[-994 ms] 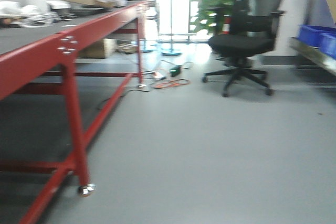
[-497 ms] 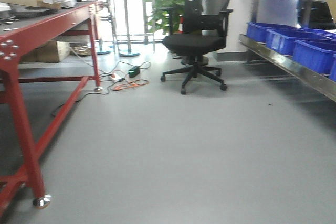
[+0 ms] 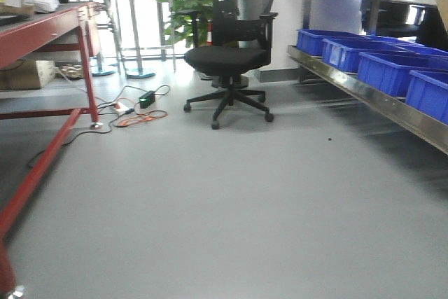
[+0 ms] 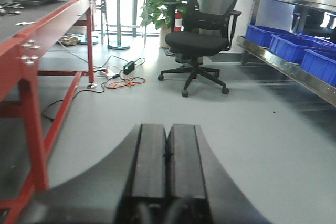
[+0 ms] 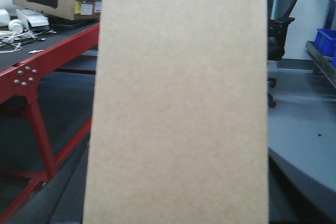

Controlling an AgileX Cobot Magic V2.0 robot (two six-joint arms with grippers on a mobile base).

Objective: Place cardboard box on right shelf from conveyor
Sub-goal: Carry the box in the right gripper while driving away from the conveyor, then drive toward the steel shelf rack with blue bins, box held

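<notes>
Cardboard box [image 5: 178, 98]: plain tan, unmarked, smooth-faced. It stands upright and fills the middle of the right wrist view.

Conveyor [image 4: 31, 22]: flat dark grey top with a red front edge, red legs, standing at left.

Right shelf [image 3: 364, 94]: shiny steel with a broad reflective front lip, running along the right side.

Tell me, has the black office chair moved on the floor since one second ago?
No. The office chair stands as far from the orange cables as before. The whole view slid left, so the camera turned toward the right shelf.
</notes>
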